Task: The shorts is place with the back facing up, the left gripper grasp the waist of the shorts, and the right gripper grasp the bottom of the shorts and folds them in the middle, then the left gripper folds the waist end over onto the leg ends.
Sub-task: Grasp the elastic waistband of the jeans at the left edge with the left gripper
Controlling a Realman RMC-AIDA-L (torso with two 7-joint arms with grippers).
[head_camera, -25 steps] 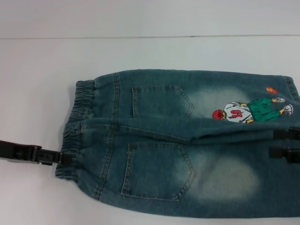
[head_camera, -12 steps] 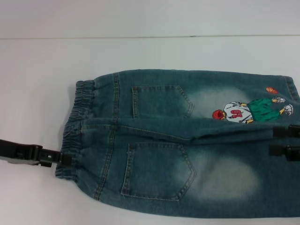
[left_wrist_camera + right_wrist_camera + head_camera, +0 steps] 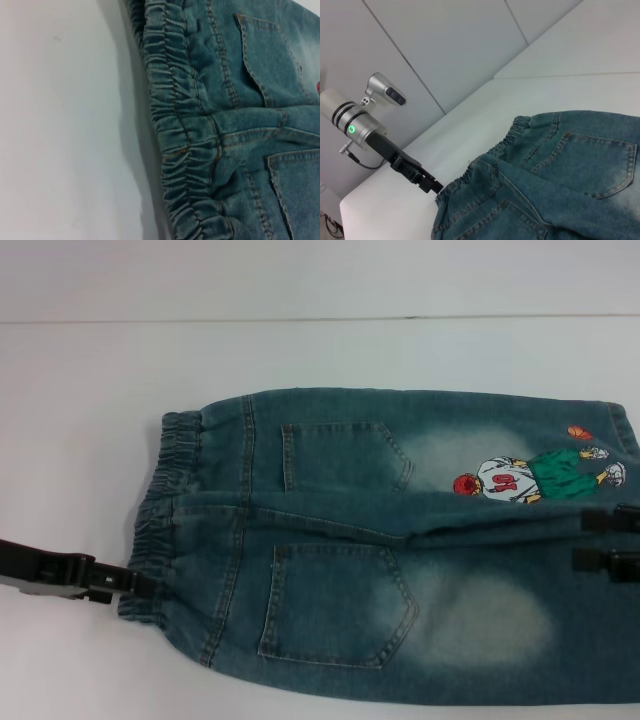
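Note:
The blue-green denim shorts (image 3: 340,540) lie flat on the white table, back pockets up. The gathered waist (image 3: 165,510) is on the left and the legs run off to the right. My left gripper (image 3: 135,585) reaches in low from the left, its tip at the edge of the waistband near the front corner. The right wrist view shows that left gripper (image 3: 431,186) touching the waist (image 3: 485,160). The left wrist view has the ruffled band (image 3: 185,150) down its middle. My right gripper (image 3: 608,540) is open at the right edge, over the seam between the legs, just below the cartoon print (image 3: 540,472).
The white table (image 3: 300,350) stretches bare behind and to the left of the shorts, with its back edge against a pale panelled wall (image 3: 445,45). The far leg's hem (image 3: 625,425) lies at the right edge of the head view.
My left gripper has slid slightly toward the shorts and toward the table's front edge, its tip now overlapping the waistband's edge. The right gripper has shifted very little. The shorts have not moved.

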